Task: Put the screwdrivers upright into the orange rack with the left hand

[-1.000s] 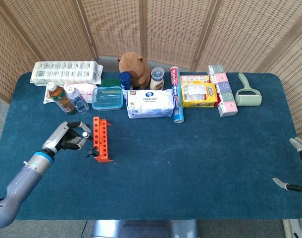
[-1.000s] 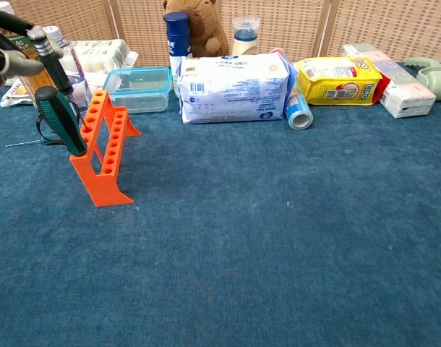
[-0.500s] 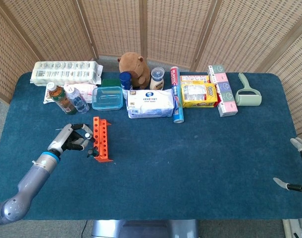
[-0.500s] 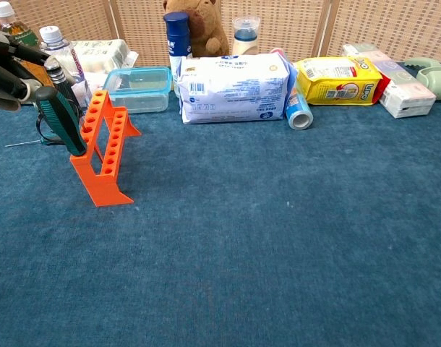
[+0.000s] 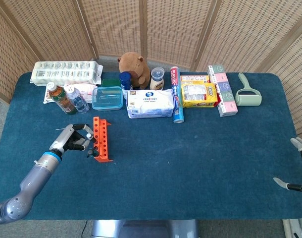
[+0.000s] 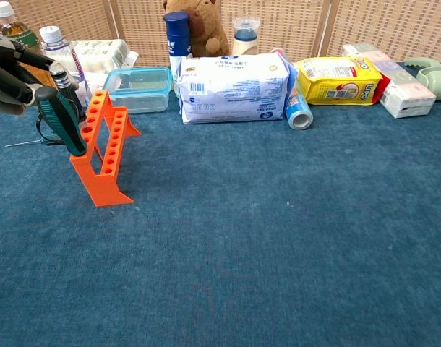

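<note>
Orange rack [image 5: 101, 140] [image 6: 103, 147] stands on the blue tabletop [image 5: 190, 158] near its left edge, long axis running front to back. Green-handled screwdriver [image 6: 60, 120] sits in the rack's left side, handle up and leaning toward the left edge. A 2nd, dark-handled screwdriver [image 6: 63, 83] is just behind it, also handle-up; can't tell which hole. Thin metal shaft [image 6: 23, 143] lies flat on the cloth left of the rack.

Left hand [image 5: 72, 140] [image 6: 9, 72] is just beside the rack on its left, fingers [image 6: 25, 54] curled toward the screwdriver handles, tips at or very near the tops. Whether it grips either handle can't be told from either view.

Right hand [image 5: 298, 163] is at the far right edge, near the front corner, mostly out of frame; fingers look spread, nothing in them.

Along the back edge: tissue pack [image 5: 151, 103], clear blue container [image 5: 107, 97], bottles [image 5: 67, 99], plush toy [image 5: 133, 67], yellow box [image 5: 198, 94], lint roller [image 5: 247, 91].
</note>
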Robot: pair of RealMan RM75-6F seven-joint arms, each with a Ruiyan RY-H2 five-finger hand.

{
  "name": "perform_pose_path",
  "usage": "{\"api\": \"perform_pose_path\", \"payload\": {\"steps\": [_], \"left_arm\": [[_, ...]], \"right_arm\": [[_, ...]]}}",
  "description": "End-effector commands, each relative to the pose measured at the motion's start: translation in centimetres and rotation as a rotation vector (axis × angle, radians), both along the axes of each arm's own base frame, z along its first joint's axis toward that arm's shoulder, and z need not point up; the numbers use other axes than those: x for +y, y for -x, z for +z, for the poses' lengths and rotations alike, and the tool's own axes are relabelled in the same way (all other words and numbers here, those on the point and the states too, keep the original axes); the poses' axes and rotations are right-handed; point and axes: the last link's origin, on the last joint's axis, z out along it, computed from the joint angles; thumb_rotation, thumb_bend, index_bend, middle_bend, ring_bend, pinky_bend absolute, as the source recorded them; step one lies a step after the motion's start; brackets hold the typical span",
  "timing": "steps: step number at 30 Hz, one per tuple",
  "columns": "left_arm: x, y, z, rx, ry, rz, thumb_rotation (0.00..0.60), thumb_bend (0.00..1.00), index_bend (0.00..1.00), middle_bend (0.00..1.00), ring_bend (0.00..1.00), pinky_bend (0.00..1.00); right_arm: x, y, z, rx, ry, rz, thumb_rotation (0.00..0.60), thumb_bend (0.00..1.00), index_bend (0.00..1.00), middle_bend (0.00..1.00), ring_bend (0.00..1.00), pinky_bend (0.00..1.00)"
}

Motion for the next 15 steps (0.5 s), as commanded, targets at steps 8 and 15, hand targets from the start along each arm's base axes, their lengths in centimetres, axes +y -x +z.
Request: {"api": "perform_pose_path", "payload": {"steps": [8, 15], "left_arm": [[-0.13, 0.03, -0.38, 0.007, 0.017, 0.0, 0.6, 0.46, 0.5, 1.0, 1.0, 1.0], [-0.11, 0.04, -0.4, 0.019, 0.022, -0.006, 0.6, 0.46, 0.5, 1.0, 1.0, 1.0]], "right_arm": [[0.03, 0.0, 0.05, -0.002, 0.003, 0.0, 0.6, 0.0, 0.02, 0.02, 0.0, 0.0], [0.01, 0.01, 0.04, -0.001, 0.002, 0.0, 0.6, 0.0, 0.02, 0.02, 0.0, 0.0]]}}
